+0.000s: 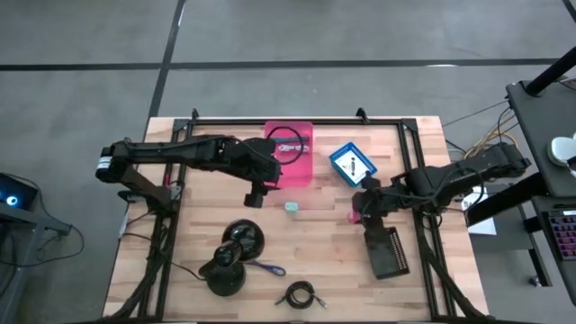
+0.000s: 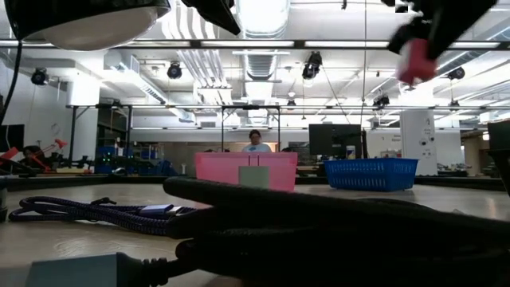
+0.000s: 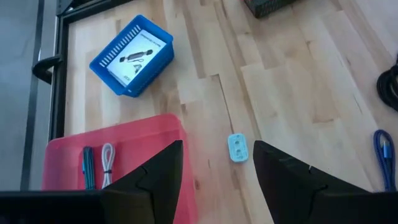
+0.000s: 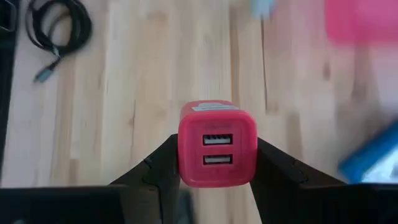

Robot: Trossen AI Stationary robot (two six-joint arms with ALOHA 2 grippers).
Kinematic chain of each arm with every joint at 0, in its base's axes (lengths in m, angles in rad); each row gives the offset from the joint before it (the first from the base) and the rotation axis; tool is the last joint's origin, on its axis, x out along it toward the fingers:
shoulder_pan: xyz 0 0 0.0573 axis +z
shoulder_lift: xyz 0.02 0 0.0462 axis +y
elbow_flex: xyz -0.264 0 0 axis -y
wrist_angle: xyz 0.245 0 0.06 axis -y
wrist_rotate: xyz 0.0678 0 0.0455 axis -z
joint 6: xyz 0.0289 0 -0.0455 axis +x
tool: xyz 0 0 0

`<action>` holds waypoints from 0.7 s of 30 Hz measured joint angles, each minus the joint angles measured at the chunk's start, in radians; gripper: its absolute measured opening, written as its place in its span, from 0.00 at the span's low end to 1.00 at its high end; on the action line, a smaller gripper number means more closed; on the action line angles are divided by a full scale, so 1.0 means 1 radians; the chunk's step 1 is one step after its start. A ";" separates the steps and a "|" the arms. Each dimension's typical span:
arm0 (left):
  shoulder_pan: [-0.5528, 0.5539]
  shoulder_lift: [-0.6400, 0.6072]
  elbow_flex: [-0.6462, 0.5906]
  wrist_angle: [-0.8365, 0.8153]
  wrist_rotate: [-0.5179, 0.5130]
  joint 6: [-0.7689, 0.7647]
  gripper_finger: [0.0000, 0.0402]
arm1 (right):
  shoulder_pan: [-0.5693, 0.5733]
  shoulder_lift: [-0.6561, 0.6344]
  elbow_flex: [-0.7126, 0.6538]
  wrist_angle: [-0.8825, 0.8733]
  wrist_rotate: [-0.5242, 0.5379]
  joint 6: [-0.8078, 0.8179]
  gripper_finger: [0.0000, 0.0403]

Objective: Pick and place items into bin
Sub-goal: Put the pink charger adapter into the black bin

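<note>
My right gripper [image 1: 360, 207] is shut on the pink cube [image 4: 217, 144], a block with two USB ports, above the table's right middle. The low view shows the pink cube [image 2: 414, 60] high in the air. My left gripper [image 3: 217, 149] hovers open beside the pink bin's [image 1: 290, 153] near edge. The pale teal cube [image 1: 291, 206] lies flat on the wood just beyond it, also seen as the teal cube [image 3: 237, 147]. The pink bin [image 3: 112, 168] holds a teal cable [image 3: 87, 167] and a pale cord-like piece [image 3: 107, 163]. The black coiled cable [image 1: 301, 293] and purple cable [image 1: 267, 267] lie near the near edge. My right gripper pinches the pink cube by two opposite side faces [image 4: 184, 149], one finger on each. The face with the ports points back at the wrist camera. The fingers [image 4: 155, 168] come from above, pointing down. The cube is lifted clear of the table.
A blue basket [image 1: 353, 164] with a card in it sits right of the bin. A large black object with two round parts [image 1: 234, 254] stands at the near left. A black gridded block [image 1: 389, 250] lies under the right arm. Bare wood lies between the bin and the basket.
</note>
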 joint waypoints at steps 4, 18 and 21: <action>0.000 0.000 0.000 -0.001 0.000 0.008 0.45 | 0.020 0.002 -0.012 -0.088 -0.033 0.140 0.35; 0.000 0.000 -0.016 -0.001 0.000 0.009 0.45 | 0.187 0.003 -0.095 -0.149 -0.106 0.457 0.35; 0.000 0.000 -0.029 0.005 0.000 0.007 0.45 | 0.220 0.003 -0.106 -0.147 -0.105 0.494 0.35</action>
